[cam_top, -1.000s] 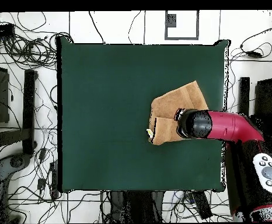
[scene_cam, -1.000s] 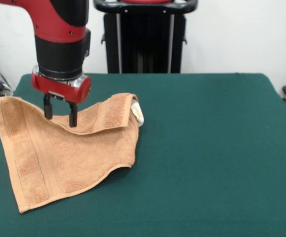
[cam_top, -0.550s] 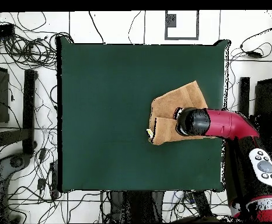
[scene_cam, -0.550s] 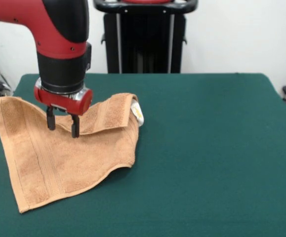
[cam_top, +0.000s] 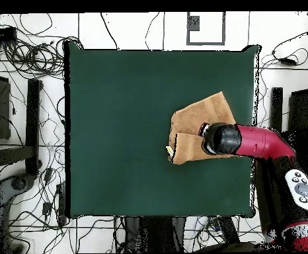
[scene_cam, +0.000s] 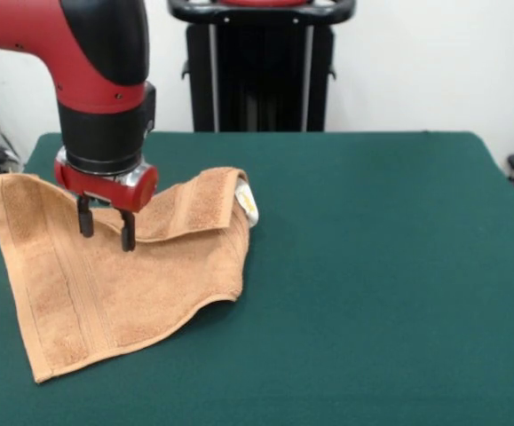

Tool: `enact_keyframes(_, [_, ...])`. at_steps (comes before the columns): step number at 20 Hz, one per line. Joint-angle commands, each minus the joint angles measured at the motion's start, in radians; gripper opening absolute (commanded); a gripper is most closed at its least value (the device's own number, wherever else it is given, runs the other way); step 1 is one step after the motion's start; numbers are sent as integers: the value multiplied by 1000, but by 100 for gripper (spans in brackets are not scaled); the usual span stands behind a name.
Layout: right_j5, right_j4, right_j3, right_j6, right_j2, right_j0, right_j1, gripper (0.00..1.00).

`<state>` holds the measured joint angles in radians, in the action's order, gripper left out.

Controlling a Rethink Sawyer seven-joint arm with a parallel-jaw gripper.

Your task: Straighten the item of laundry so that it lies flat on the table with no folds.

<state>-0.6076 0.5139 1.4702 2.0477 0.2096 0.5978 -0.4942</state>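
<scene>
Front view, tool [scene_cam: 106, 230] spread (fingers apart) over folded towel [scene_cam: 123, 275], perhaps touching it, green table [scene_cam: 372, 266]

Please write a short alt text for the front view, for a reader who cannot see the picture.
A red and black robot arm holds its open tool just above an orange-tan towel on a dark green table. The towel lies at the picture's left, its far edge folded over toward the viewer, with a small white label at the fold's right end.
</scene>
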Motion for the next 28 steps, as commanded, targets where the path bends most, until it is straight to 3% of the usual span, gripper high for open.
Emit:
enact_keyframes(1, [47,-24,-11,-9,57,16,-2,100])
enact_keyframes(16, [53,38,-57,-174,91,284,92,100])
enact_keyframes(20, [25,60,-144,-242,111,353,147,100])
enact_keyframes(28, [-122,54,-423,-382,161,446,286,100])
